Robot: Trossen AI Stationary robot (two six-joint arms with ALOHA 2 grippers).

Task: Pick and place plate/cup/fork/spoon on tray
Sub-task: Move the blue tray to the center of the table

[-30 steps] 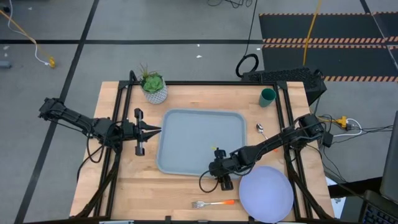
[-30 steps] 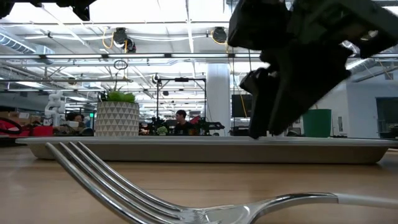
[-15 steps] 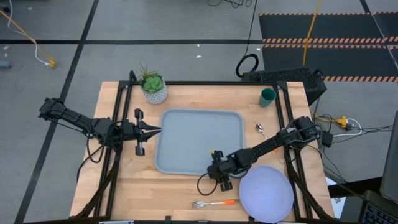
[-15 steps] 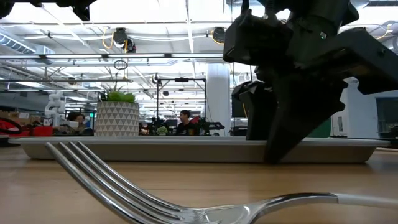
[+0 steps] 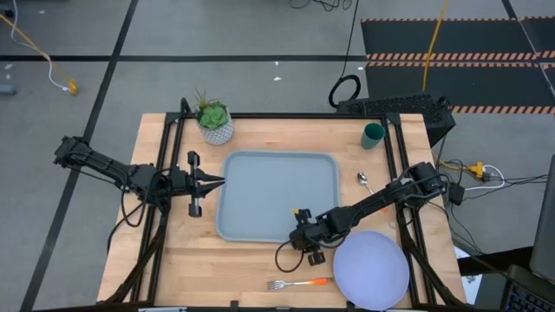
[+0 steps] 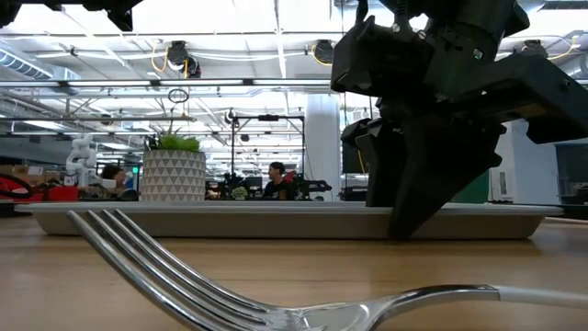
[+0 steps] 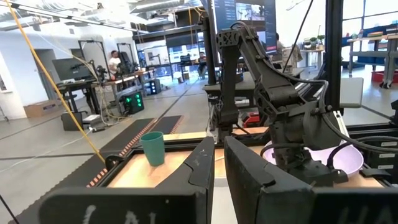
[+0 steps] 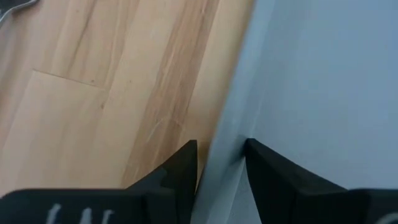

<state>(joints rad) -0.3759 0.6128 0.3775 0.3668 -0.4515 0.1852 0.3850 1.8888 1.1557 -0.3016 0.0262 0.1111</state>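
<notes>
The grey-blue tray (image 5: pixel 277 195) lies flat in the middle of the table. My right gripper (image 5: pixel 301 240) points down at its near rim, closing on it; the low view (image 6: pixel 404 228) shows this too. The lavender plate (image 5: pixel 371 269) lies at the near right. The orange-handled fork (image 5: pixel 299 282) lies near the front edge. The spoon (image 5: pixel 364 181) lies right of the tray and the green cup (image 5: pixel 373 134) stands at the far right. My left gripper (image 5: pixel 218 182) is shut and empty, just left of the tray. My right gripper straddles the tray's near rim (image 8: pixel 227 134), right of its middle. One finger (image 8: pixel 183 165) is outside over the wood and the other (image 8: pixel 264 165) is inside the tray. The fingers come from above, pointing down. The tray lies flat on the table.
A white pot with a green plant (image 5: pixel 214 121) stands at the far left corner of the tray. Black frame rails run along the table's left and right sides (image 5: pixel 403 199). Bare wood shows left of the fork (image 5: pixel 199 269).
My right gripper has gone down over the tray's near rim. The tray has slid slightly toward the table's left.
</notes>
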